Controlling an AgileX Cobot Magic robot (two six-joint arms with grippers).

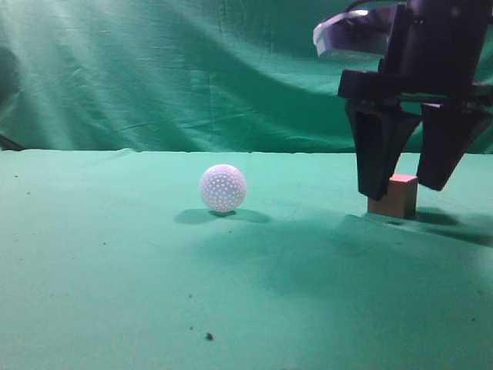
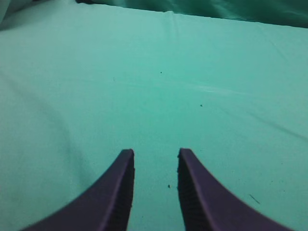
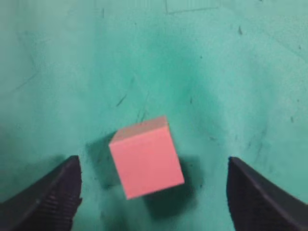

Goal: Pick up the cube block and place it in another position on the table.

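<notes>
Now the right gripper (image 1: 406, 185) is hanging spread wide, straddling the cube block (image 3: 147, 158) sitting ungrasped on the table (image 1: 115, 270); lifting and relocating are remaining.

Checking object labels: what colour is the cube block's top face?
Pinkish-salmon on the cube block, clearest in the right wrist view.

The exterior view sits above object height, facing along the table (image 1: 115, 293) toward the far curtain (image 1: 154, 69). The right wrist view looks steeply down, close above the cube block (image 3: 146, 157), which the exterior view also shows at right. The left wrist view slants forward over bare cloth toward the far curtain edge.
</notes>
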